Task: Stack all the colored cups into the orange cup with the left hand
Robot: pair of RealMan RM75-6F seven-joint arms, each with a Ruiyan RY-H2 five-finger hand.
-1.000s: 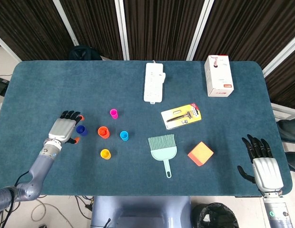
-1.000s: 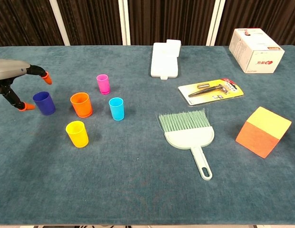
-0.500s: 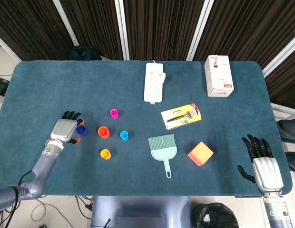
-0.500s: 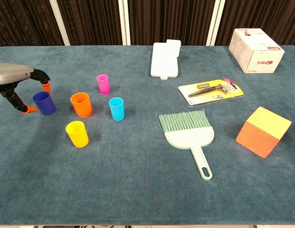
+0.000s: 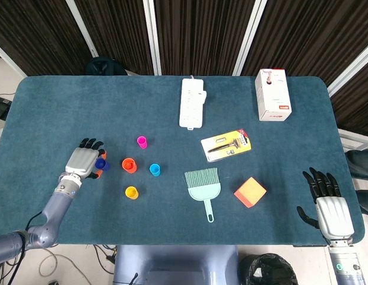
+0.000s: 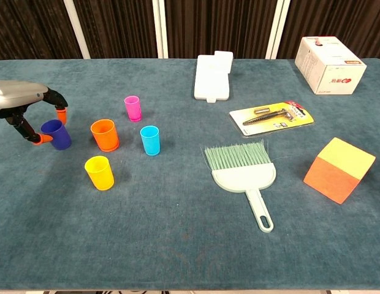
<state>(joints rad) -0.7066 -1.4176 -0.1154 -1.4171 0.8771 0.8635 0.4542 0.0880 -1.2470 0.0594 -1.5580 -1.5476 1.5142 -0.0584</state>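
The orange cup [image 5: 129,164] [image 6: 105,135] stands upright left of centre. Around it stand a pink cup [image 5: 142,142] [image 6: 133,108], a cyan cup [image 5: 155,170] [image 6: 150,139] and a yellow cup [image 5: 132,192] [image 6: 99,172]. A dark blue cup [image 5: 101,162] [image 6: 57,134] sits just left of the orange one, slightly tilted. My left hand [image 5: 83,161] [image 6: 23,105] grips it, with orange-tipped fingers [image 6: 61,113] on both sides of it. My right hand [image 5: 329,208] lies at the front right table edge, fingers spread and holding nothing.
A white power strip [image 5: 192,102] [image 6: 212,76] and a white box [image 5: 273,95] [image 6: 330,64] lie at the back. A yellow razor package [image 5: 227,145] [image 6: 273,116], a mint hand brush [image 5: 203,187] [image 6: 245,174] and an orange block [image 5: 250,192] [image 6: 338,169] occupy the right half.
My left hand moved right and closed its fingers around the dark blue cup, which now leans a little. The right hand has not moved.
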